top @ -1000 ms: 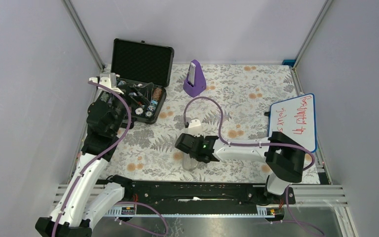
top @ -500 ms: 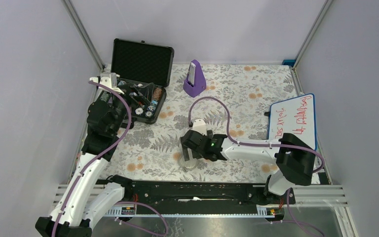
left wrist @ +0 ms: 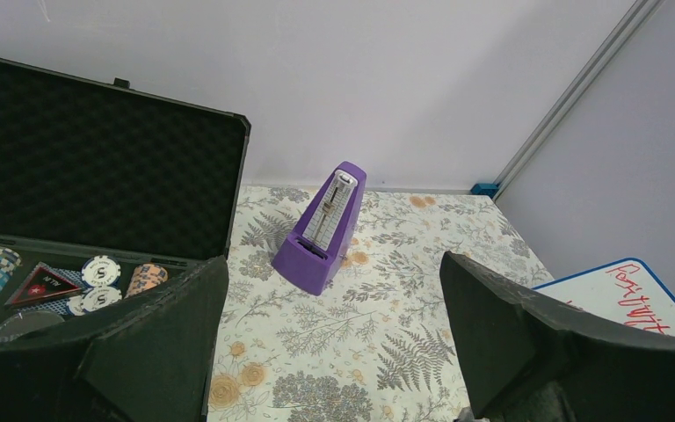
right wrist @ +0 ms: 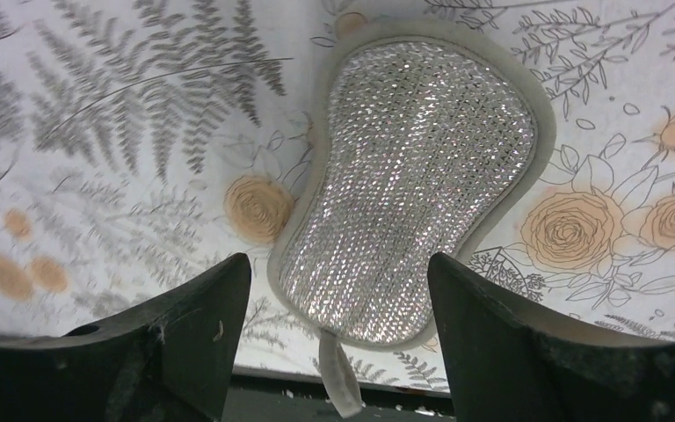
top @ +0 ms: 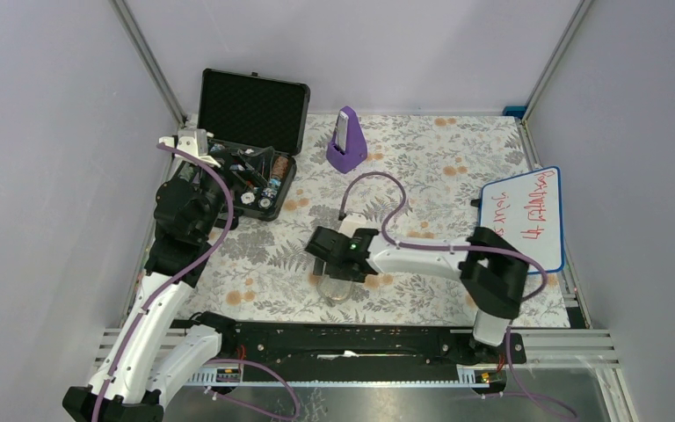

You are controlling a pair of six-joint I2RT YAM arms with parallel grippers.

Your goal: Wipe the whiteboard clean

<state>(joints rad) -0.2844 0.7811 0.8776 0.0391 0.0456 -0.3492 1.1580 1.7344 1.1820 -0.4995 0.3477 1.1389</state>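
While the whiteboard [top: 527, 215] bears red writing, the right gripper [right wrist: 334, 277] hangs over a glittery pad [right wrist: 413, 176], jaws spread; the left gripper [left wrist: 334, 294] is open too, high by the black case.

I have open floral tablecloth [top: 457, 167] between the purple pyramid-shaped metronome [top: 346, 141] and the blue-rimmed whiteboard [top: 523, 218] by the right wall. The open black hard case [top: 250, 167] fills the far left corner. A silvery glittering pad [right wrist: 413, 176] lies near-centre under my right arm [top: 422, 255].
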